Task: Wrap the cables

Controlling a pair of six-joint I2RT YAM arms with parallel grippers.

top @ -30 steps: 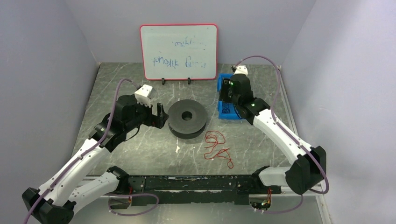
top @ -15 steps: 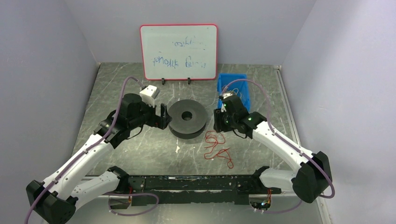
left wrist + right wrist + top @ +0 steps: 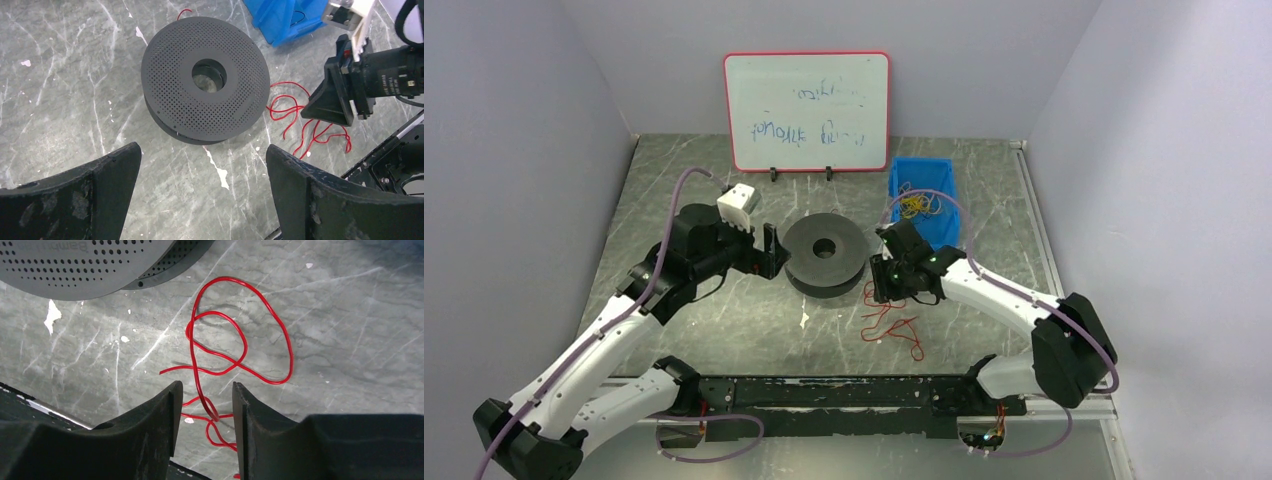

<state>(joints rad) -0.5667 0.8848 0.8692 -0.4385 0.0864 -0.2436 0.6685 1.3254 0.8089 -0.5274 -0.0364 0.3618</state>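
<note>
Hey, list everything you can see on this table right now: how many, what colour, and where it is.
spool: one, black and perforated, lying flat mid-table
red cable: one loose tangle, red, on the table at the spool's near right
bin: one, blue, far right, beside the whiteboard
yellow wires: a small bundle, yellow, inside the bin
whiteboard: one, white with a red frame, standing at the far edge
table: one, grey marbled, under everything
left gripper: one, black, jaws wide open, by the spool's left edge
right gripper: one, black, jaws apart, low over the red cable with a strand between its fingers
</note>
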